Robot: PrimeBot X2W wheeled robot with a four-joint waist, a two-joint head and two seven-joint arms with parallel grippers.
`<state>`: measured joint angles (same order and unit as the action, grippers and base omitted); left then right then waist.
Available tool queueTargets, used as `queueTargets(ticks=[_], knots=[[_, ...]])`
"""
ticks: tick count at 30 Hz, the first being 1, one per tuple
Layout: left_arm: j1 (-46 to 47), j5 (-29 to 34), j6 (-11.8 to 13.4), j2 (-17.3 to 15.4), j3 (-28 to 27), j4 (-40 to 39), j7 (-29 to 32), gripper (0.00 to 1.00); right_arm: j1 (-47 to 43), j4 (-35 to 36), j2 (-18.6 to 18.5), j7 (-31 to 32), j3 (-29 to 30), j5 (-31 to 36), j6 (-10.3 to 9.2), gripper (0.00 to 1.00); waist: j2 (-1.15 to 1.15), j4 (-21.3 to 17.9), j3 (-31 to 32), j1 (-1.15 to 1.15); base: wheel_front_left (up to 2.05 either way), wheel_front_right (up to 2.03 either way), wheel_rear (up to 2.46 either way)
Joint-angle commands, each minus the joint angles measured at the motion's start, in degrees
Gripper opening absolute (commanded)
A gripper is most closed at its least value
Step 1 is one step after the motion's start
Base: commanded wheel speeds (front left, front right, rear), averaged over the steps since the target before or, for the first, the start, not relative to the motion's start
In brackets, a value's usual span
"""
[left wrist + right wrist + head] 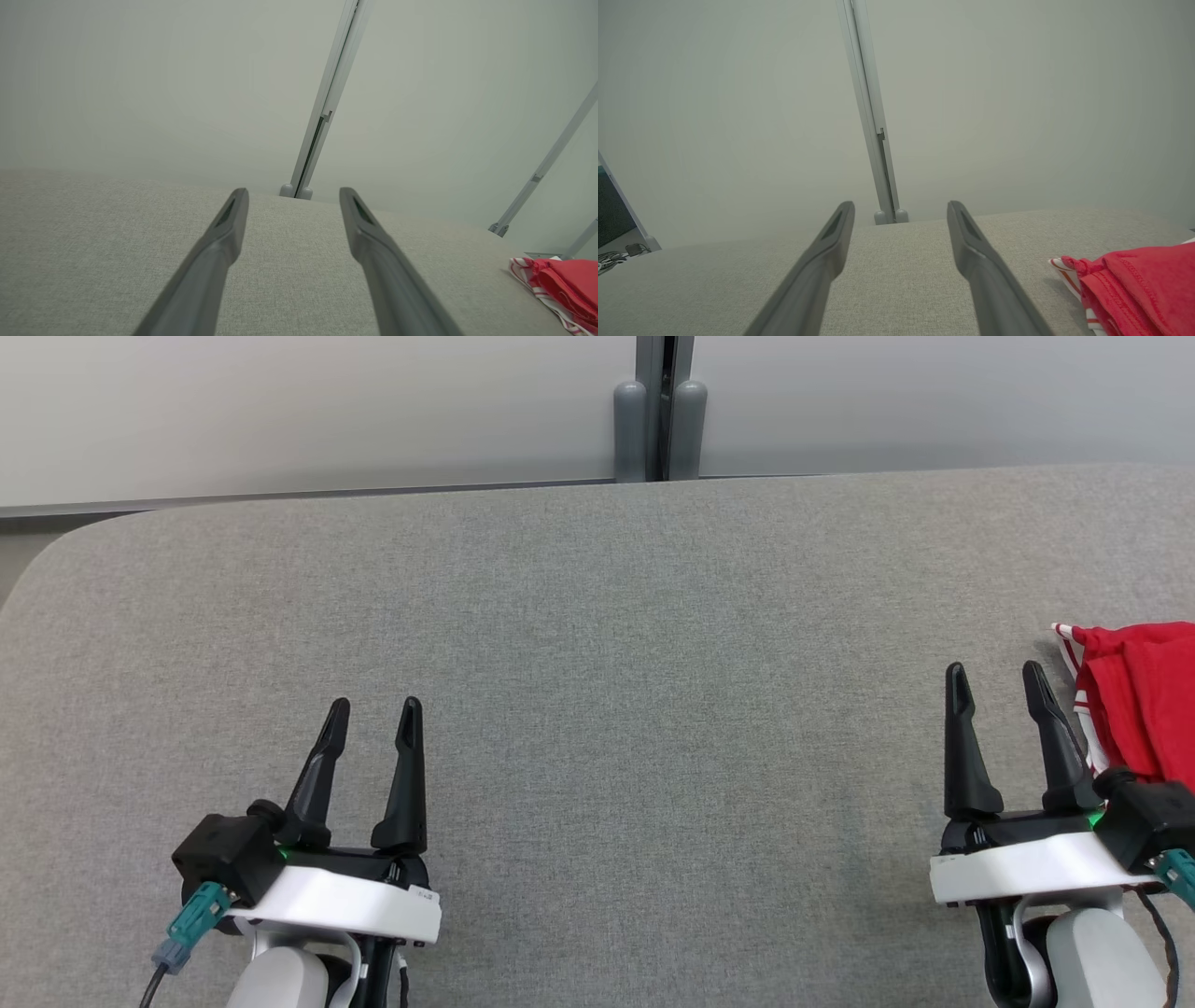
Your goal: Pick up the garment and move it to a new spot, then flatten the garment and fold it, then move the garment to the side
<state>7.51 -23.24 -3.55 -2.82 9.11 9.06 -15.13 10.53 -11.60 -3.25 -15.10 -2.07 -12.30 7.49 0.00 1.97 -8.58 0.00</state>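
Observation:
The garment (1144,695) is a red shirt with red-and-white striped trim, lying folded at the right edge of the grey table, partly cut off by the picture's edge. It also shows at the lower right of the left wrist view as the garment (563,280) and close by in the right wrist view as the garment (1139,289). My right gripper (995,674) stands open just left of it, nothing between its fingers. My left gripper (373,709) is open over the table's near left, far from the shirt.
The grey fabric-covered table (597,663) spans the view, its rounded far-left corner at the upper left. Behind it stand pale wall panels joined by a grey post (659,411). A cable and teal plug (191,919) hang from the left wrist.

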Motion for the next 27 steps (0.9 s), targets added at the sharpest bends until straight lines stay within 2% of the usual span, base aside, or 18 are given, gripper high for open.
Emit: queueTargets(ticks=[1,7,8,12,27], knots=[[-0.3,-0.4,-0.4,-0.2,-0.3,-0.3,0.0,1.00,-0.6,0.0,-0.3,0.0,0.1,0.1,-0.01,1.00,0.00,0.0,0.1,0.00,0.00,0.00,0.00],[-1.0,-1.3,-0.5,-0.2,-0.9,-1.4,0.0,1.00,-0.6,0.0,-0.3,0.0,0.3,0.3,-0.01,1.00,0.00,-0.1,0.3,0.00,0.00,0.00,0.00],[-0.4,-1.3,-0.4,0.0,-0.7,-1.3,0.0,0.00,-0.1,0.0,0.0,0.0,0.1,0.0,0.00,0.00,0.00,-0.1,0.3,0.00,0.00,0.00,0.00],[-1.5,-2.2,-0.4,0.2,-0.6,0.3,0.2,0.00,-1.0,-1.5,0.3,0.2,-0.2,-1.0,0.00,0.00,0.00,-0.1,0.4,0.00,0.00,0.00,0.00],[-1.4,-16.6,-1.1,-0.8,-2.5,1.2,3.5,0.00,-1.7,-1.6,-0.1,4.1,1.1,-17.3,0.00,0.00,0.00,-0.3,1.4,0.00,0.00,0.00,0.00]])
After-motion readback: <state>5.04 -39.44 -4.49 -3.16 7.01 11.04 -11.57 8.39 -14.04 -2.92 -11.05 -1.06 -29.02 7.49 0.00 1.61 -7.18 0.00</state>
